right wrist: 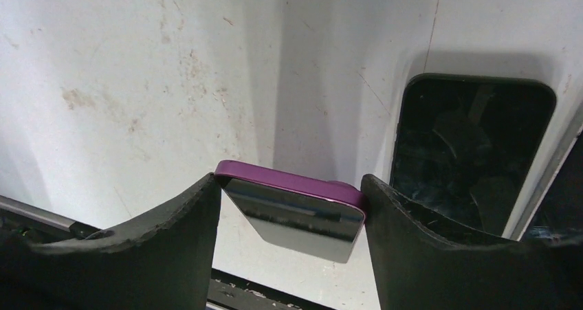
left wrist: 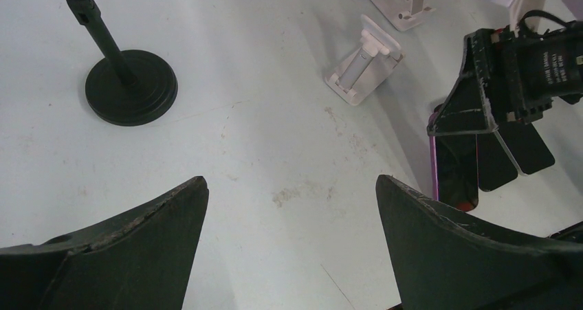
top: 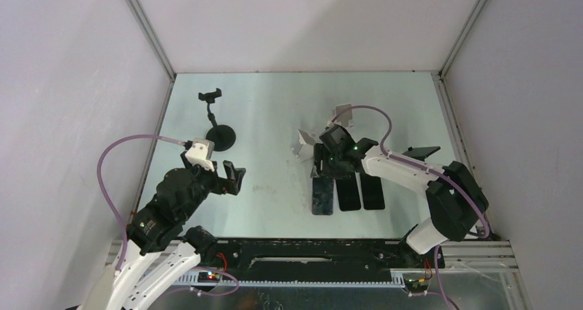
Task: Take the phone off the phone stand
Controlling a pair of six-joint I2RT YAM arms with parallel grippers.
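Seen from above, two robot arms reach over a pale tabletop (top: 275, 104). The right gripper (right wrist: 290, 186) sits near the middle of the tabletop, its two dark fingers partly closed on the long sides of a purple-edged phone (right wrist: 295, 217), one finger against each side. The phone's glass face points up. Its long axis runs from the gripper back toward the arm bases, so most of its length lies on the near side of the fingers. The phone is already clear of the small white phone stand (top: 302, 146), which stands empty just beyond it and slightly left. I cannot tell whether the phone's near end rests on the tabletop or hangs just above it. Two other dark phones (top: 347, 193) (top: 372, 192) lie flat close on its right, parallel to it. The left gripper (left wrist: 290, 181) hovers well off to the left with its jaws wide and holding nothing, near a black stand with a round base (top: 221, 137). The right arm is plainly the one placed to finish, by setting the phone down away from the stand.
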